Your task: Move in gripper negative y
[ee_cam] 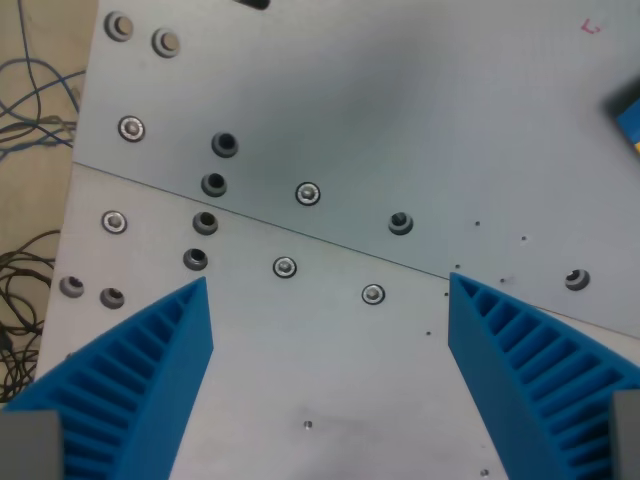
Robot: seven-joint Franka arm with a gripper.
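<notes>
My gripper (328, 285) is open and empty, its two blue ribbed fingers (150, 370) rising from the bottom corners of the wrist view. It hangs above a grey metal plate (400, 100) with several bolts and holes. A seam (300, 232) runs diagonally across the plate from the left to the lower right. Nothing lies between the fingers.
A blue object (628, 118) with a yellow edge pokes in at the wrist view's right edge. A small red mark (591, 27) is at the top right. Cables (30, 100) lie on the tan floor beyond the plate's left edge.
</notes>
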